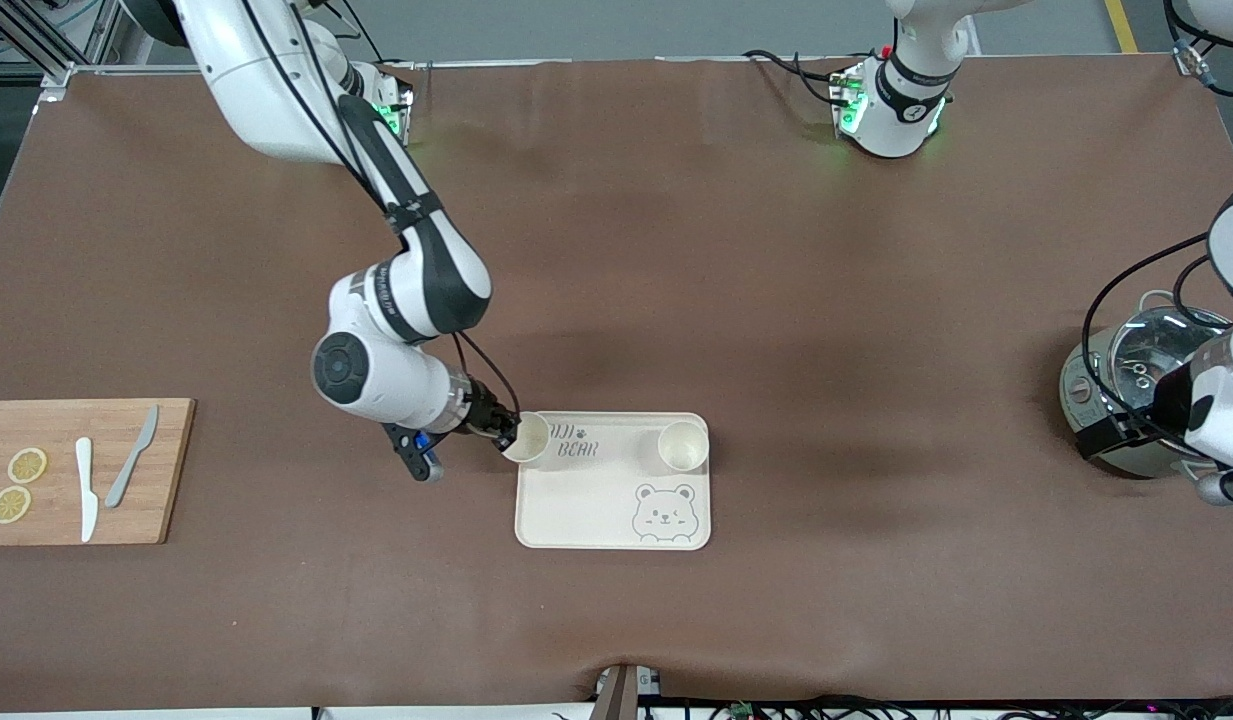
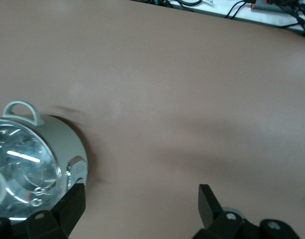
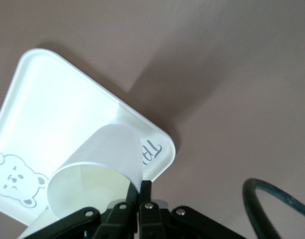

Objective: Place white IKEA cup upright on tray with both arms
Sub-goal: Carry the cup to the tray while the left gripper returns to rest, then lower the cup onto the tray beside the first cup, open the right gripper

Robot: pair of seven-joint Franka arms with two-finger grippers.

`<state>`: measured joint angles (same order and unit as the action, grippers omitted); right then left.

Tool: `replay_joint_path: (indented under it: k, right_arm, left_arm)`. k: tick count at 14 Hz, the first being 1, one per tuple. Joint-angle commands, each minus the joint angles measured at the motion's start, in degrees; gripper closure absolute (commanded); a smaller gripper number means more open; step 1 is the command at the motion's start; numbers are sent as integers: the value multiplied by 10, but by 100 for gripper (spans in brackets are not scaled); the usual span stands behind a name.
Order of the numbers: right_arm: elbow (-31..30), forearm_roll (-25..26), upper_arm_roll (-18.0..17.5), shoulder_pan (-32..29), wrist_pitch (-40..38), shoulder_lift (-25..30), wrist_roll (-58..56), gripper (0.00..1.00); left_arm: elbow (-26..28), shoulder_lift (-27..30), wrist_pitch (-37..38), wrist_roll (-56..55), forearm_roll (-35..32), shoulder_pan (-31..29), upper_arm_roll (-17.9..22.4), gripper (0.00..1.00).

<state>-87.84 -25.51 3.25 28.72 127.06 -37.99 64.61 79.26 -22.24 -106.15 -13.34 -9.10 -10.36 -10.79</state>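
The right arm point(image 1: 376, 250) reached over the cream tray point(image 1: 596, 500), whose end toward the right arm lay beneath the right gripper point(image 1: 496, 430), pinched shut on the rim of a white cup point(image 1: 526, 438) held tilted just above that end. A second cup point(image 1: 683, 446) already stood upright at the tray's other end. The left gripper point(image 2: 142, 209) was moving, fingers spread wide, beside a glass-lidded cooker point(image 1: 1126, 400). The cup seemingly needed levelling and its base settling flat before release.
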Motion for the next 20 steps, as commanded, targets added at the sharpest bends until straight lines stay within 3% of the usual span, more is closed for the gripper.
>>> replay_joint_path:
  k: [1, 10, 11, 12, 13, 14, 20]
  right_arm:
    - [36, -5, 7, 12, 1, -23, 37, 100]
    - [33, 3, 8, 35, 35, -46, 59, 98]
    - [34, 3, 8, 35, 35, -46, 59, 68]
    - [34, 4, 10, 35, 35, -46, 59, 21]
    - [33, 4, 11, 35, 34, -45, 58, 6]
    - [34, 6, 12, 34, 31, -42, 58, 0]
    - [36, 11, 17, 27, 14, -28, 57, 0]
  left_arm:
    - [12, 21, 15, 22, -10, -10, -4, 0]
    - [11, 61, 35, 72, -9, -40, -5, 0]
    - [11, 68, 43, 72, -9, -40, -5, 0]
    - [11, 72, 52, 71, -9, -40, -5, 0]
    - [11, 79, 60, 70, -10, -40, -4, 0]
    - [11, 84, 67, 70, -10, -40, -4, 0]
    - [10, 111, 107, 72, -1, -41, -5, 0]
